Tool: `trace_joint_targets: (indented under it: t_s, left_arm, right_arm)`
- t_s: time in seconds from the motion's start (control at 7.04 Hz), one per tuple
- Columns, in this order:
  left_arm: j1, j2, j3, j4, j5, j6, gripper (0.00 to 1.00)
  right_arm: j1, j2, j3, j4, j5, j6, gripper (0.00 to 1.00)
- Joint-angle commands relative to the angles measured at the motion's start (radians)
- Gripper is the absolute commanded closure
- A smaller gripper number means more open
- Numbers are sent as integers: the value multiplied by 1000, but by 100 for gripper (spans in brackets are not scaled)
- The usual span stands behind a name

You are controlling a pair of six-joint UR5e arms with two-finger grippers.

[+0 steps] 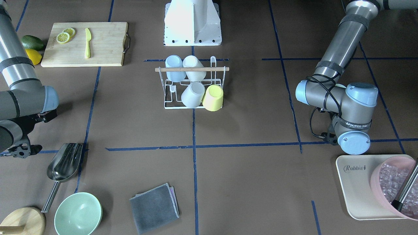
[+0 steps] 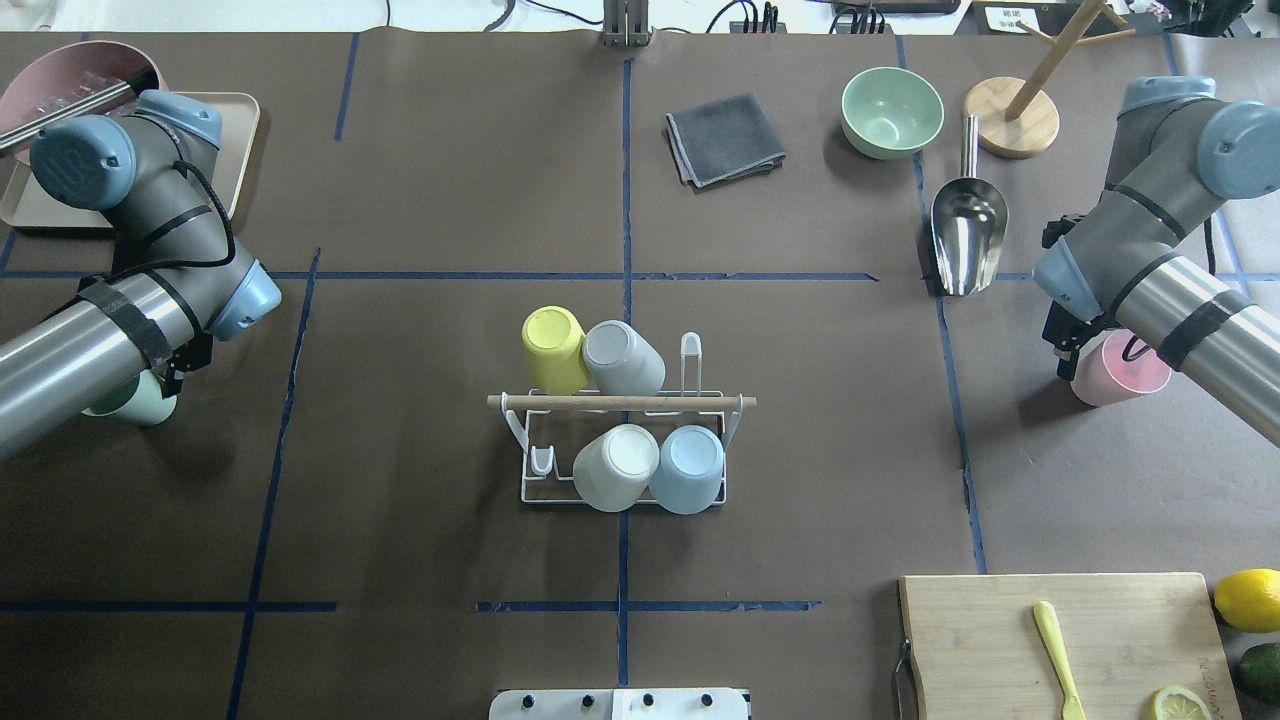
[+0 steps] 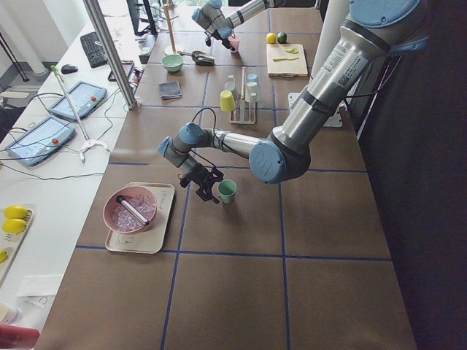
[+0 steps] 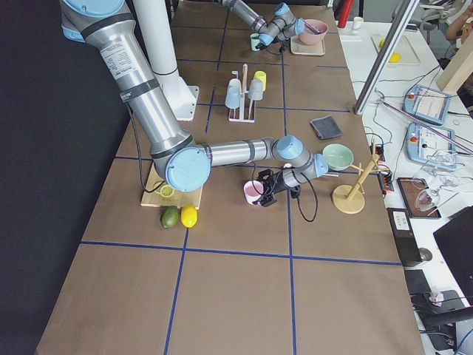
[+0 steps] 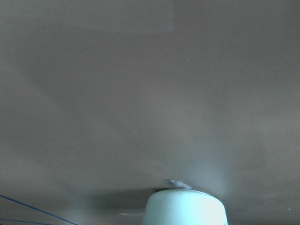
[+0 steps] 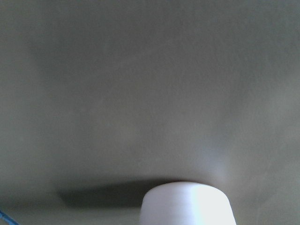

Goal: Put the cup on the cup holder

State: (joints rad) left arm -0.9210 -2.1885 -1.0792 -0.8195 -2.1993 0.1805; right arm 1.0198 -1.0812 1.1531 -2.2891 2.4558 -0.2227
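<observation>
The cup holder (image 2: 622,402), a white wire rack with a wooden rod handle, stands mid-table. It carries a yellow cup (image 2: 553,347), a grey cup (image 2: 622,357), a white cup (image 2: 615,466) and a light blue cup (image 2: 692,468). A mint green cup (image 2: 135,402) stands on the table right at my left gripper (image 3: 206,185) and shows at the bottom of the left wrist view (image 5: 185,209). A pink cup (image 2: 1125,372) stands right at my right gripper (image 4: 270,186) and shows in the right wrist view (image 6: 186,204). Both grippers are open.
A steel scoop (image 2: 966,235), green bowl (image 2: 891,111), grey cloth (image 2: 724,138) and wooden stand (image 2: 1012,128) lie at the far right. A tray (image 2: 240,150) with a pink bowl of ice sits far left. A cutting board (image 2: 1060,640), lemon and avocado sit near right.
</observation>
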Motion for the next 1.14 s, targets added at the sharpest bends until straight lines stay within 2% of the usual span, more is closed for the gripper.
trace_joint_targets:
  t_s: [0.0, 0.28, 0.43, 0.57, 0.71, 0.85, 0.99]
  left_arm:
    - [1, 12, 1, 19, -13, 1, 0]
    - [2, 27, 2, 20, -37, 2, 0]
    - [2, 27, 2, 20, -39, 2, 0]
    - [4, 27, 2, 34, -58, 2, 0]
    - [5, 27, 1, 45, -92, 2, 10]
    - [7, 27, 1, 49, -99, 2, 30]
    - [8, 27, -2, 81, -103, 2, 67]
  right_arm:
    - [-12, -9, 0, 3, -17, -21, 1]
    - [-17, -8, -1, 8, -61, -38, 1]
    - [-18, -9, -6, 7, -61, -53, 35]
    - [-21, -8, -6, 5, -61, -52, 97]
    - [-21, -8, -6, 5, -63, -52, 100]
    - [-17, -6, -4, 5, -70, -52, 100]
    - [0, 1, 3, 7, -89, -53, 100]
